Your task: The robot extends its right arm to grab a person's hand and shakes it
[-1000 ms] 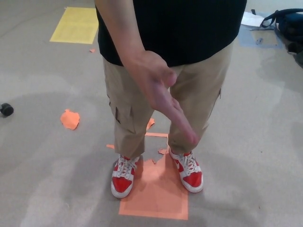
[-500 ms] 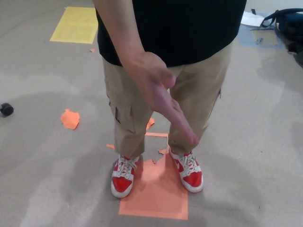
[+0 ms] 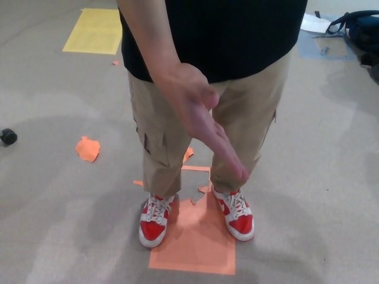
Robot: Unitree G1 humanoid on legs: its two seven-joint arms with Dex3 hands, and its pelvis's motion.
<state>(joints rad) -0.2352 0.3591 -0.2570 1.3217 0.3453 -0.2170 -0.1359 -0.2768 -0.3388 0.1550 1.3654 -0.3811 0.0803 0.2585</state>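
**Outstretched hand, with neither robot hand in frame**

Seen from the head camera, looking down at a grey floor [image 3: 320, 177]. Standing close in front, a person cut off at the chest by the top edge: black shirt [image 3: 237, 35], tan cargo trousers [image 3: 160, 142], red and white sneakers [image 3: 155, 220].

Reaching forward toward the camera from upper left to lower centre, the person's hand [image 3: 204, 118], extended on a bare forearm [image 3: 148, 35]. Flat and open, thumb up near the trouser waist, fingers together and pointing down and to the right, tips ending just above the sneaker on the right of the picture. Not touching anything; held in the air in front of the thighs, near the middle of the frame.

Neither robot hand nor arm visible anywhere, so no telling whether either is released, clenched or grasping. No telling either how far the offered hand sits from the robot's right hand; only that nothing enters from the right edge, and that nothing grips the offered hand.

Underfoot, an orange square [image 3: 195, 236] taped to the floor, with both sneakers at its upper corners. Torn orange scraps [image 3: 87, 148] off to the left, well apart from the feet. Farther back at upper left, a yellow rectangle [image 3: 95, 31] on the floor. At the far left edge, a small black object [image 3: 7, 136], too small to identify. At upper right, a dark bag [image 3: 358, 29] with straps, beside some white paper [image 3: 315, 23].
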